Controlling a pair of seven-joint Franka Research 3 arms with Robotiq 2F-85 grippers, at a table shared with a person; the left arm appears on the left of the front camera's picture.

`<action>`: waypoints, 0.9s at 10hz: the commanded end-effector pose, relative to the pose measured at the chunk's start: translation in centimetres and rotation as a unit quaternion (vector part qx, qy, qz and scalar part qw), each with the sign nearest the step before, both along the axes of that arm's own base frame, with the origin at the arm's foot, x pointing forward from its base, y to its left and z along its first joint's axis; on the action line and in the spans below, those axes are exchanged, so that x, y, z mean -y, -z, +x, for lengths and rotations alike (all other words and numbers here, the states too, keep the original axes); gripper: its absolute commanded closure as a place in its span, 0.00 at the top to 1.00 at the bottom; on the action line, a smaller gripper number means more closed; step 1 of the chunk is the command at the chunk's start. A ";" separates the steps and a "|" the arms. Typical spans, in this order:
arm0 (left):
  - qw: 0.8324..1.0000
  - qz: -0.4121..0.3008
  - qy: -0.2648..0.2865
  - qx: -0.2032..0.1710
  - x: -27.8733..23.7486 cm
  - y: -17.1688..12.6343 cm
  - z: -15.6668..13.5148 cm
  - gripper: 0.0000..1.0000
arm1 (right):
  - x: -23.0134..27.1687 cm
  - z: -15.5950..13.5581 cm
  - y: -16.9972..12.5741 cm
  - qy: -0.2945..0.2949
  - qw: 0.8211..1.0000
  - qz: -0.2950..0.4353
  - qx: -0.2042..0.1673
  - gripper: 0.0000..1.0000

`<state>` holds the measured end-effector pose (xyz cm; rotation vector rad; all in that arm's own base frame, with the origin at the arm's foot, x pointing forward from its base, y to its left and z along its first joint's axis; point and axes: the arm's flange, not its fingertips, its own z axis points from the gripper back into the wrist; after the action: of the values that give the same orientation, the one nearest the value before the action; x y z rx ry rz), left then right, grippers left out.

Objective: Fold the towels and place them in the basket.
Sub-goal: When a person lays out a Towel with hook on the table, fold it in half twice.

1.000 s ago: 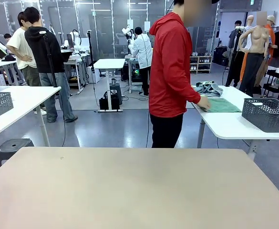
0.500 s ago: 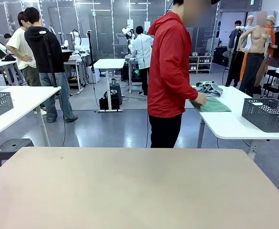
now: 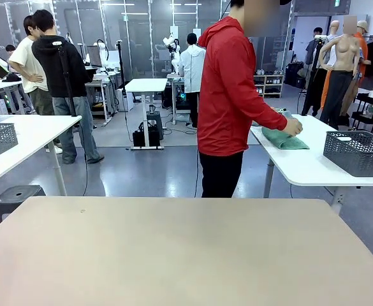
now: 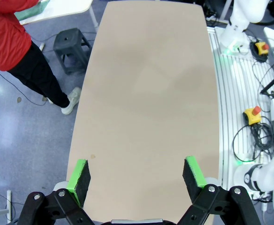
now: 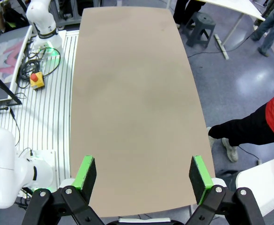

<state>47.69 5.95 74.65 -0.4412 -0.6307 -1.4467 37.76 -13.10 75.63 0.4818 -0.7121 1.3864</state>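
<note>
The left gripper [image 4: 137,176] and the right gripper [image 5: 142,176] are held with jaws apart, empty, above the tan table [image 3: 186,255]. Farther off, the green towel [image 3: 288,141] is pressed under a person's hand [image 3: 292,127] near the basket [image 3: 358,153]. Seemingly folded, soft and limp, it is judged best pinched at a corner.

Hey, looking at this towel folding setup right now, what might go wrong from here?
1. The green towel and mesh basket sit on the white side table, not the beige table under the open left gripper and right gripper, so probably out of reach.
2. The person in red stands between the tables, a hand on the towel; an arm reaching across could strike them.
</note>
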 end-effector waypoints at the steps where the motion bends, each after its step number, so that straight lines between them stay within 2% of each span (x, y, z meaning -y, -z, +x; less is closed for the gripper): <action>1: 1.000 0.000 0.000 0.001 0.0 -0.2 -0.1 1.00 | -0.1 -0.2 0.0 -0.003 1.000 0.002 0.001 1.00; 9: 1.000 0.000 0.000 0.001 0.0 -0.2 -0.1 1.00 | -0.1 -0.2 0.0 -0.003 1.000 0.002 0.001 1.00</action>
<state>47.69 5.95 74.65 -0.4412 -0.6307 -1.4467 37.76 -13.09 75.63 0.4817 -0.7120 1.3865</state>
